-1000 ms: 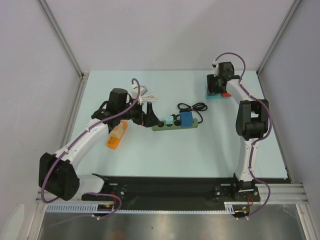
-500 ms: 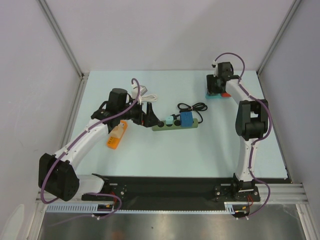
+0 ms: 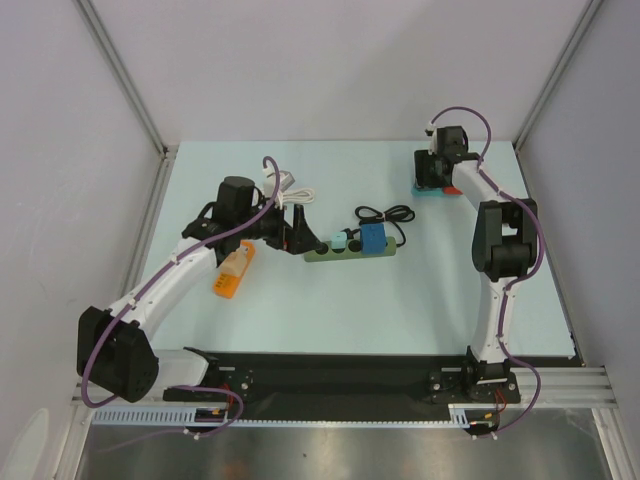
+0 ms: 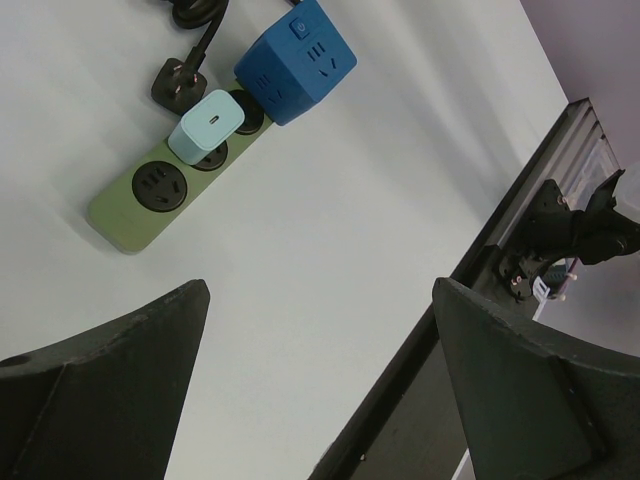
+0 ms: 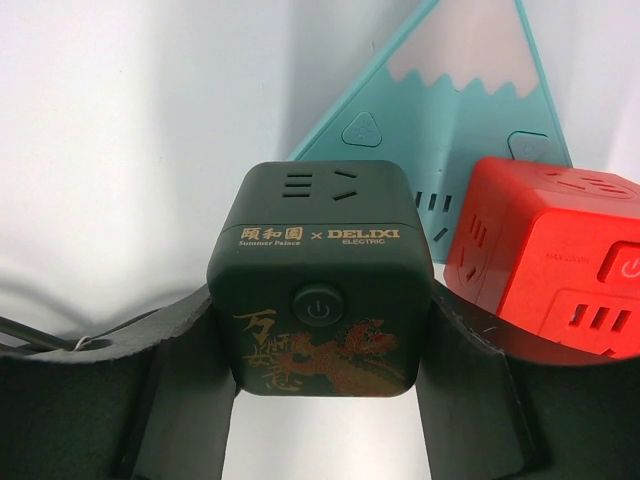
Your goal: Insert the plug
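Right gripper pinching dark cube plug — left gripper spread wide, near green power strip.

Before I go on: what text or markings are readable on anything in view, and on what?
"颐和园 Summer Palace × DELIXI ELECTRIC": on the dark cube, above its power-symbol button.
Gold calligraphy below that button: starts "万", rest unreadable.
Red cube: tiny print above its power button, too small to read.
Blue cube: power symbol only.

The right hand clasps a dark cube — red cube beside.
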Robot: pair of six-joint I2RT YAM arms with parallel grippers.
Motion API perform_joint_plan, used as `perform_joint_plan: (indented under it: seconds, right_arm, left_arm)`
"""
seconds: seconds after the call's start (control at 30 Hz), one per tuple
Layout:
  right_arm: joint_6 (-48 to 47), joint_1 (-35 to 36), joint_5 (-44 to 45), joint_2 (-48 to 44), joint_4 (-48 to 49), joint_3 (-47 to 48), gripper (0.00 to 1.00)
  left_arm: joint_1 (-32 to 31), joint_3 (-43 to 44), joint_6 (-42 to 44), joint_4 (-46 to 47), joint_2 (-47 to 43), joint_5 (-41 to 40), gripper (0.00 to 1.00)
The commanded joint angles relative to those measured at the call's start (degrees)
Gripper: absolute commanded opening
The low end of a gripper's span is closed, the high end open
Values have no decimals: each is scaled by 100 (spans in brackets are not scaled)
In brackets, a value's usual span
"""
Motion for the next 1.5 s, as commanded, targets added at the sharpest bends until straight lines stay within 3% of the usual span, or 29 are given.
perform_joint_plan:
  seconds: [0.0, 0.6, 1.03, 1.47]
  right_arm:
    - [61, -89, 139, -72, -214, -139, 0]
    - [228, -80, 183, 217, -530, 239, 0]
    - [957, -45, 517, 736, -987, 801, 0]
    - [659, -133, 402, 1203, -1216, 899, 0]
  left_arm:
    - [17, -69, 51, 203, -199, 160, 100]
    - [17, -78, 42, 212, -234, 187, 100]
    - [9, -78, 42, 230, -243, 213, 100]
    - [17, -78, 42, 230, -261, 204, 100]
